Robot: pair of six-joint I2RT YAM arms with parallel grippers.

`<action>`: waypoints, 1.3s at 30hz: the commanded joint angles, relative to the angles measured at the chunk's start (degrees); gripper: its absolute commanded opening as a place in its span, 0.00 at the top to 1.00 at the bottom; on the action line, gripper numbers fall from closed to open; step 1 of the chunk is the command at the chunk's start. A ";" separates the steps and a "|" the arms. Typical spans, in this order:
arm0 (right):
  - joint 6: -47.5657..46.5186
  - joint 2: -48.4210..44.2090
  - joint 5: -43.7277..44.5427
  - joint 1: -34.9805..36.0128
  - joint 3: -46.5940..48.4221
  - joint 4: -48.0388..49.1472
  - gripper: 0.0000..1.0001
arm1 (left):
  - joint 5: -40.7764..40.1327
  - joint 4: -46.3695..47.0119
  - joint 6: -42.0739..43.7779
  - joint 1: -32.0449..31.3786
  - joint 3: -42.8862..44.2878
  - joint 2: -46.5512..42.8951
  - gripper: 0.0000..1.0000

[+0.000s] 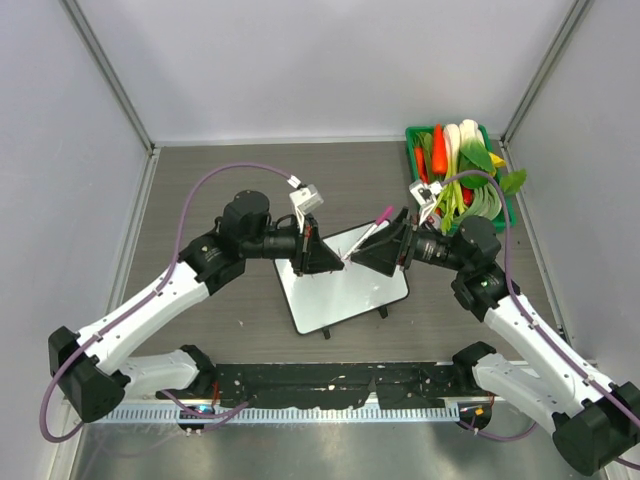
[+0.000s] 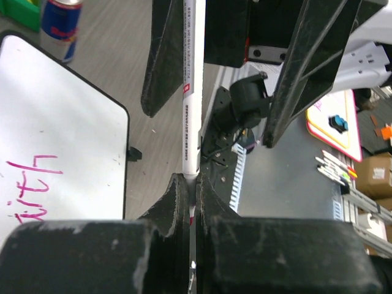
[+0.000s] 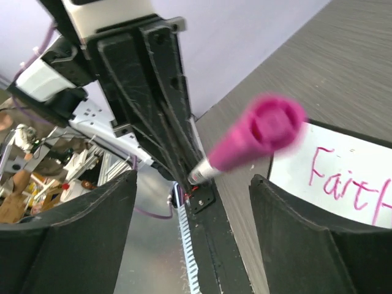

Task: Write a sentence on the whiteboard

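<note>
- While the left gripper (image 2: pixel 193 187) was clenched on the white barrel of the marker (image 2: pixel 191 104), the right gripper (image 3: pixel 193 179) stood released, its fingers (image 3: pixel 67 239) wide on either side of the pink cap and not touching it.
- Marker ran from one gripper toward the other, over the far edge of the whiteboard (image 1: pixel 350 290).
- Whiteboard lay flat on the table (image 1: pixel 330 165), centre, between the two arms, skewed to the table edges.
- Sentence (image 3: pixel 334 184) was in pink on the board; only "Fait" was readable at the right wrist, the rest cut off.
- Green basket (image 1: pixel 411 150) of vegetables sat in the far right corner.
- Can (image 2: pixel 61 27) stood upright just past a board corner.
</note>
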 commanded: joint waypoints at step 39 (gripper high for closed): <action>5.92 4.97 -7.85 -0.09 -2.71 10.61 0.99 | 7.19 2.82 -0.33 0.05 1.83 4.07 1.00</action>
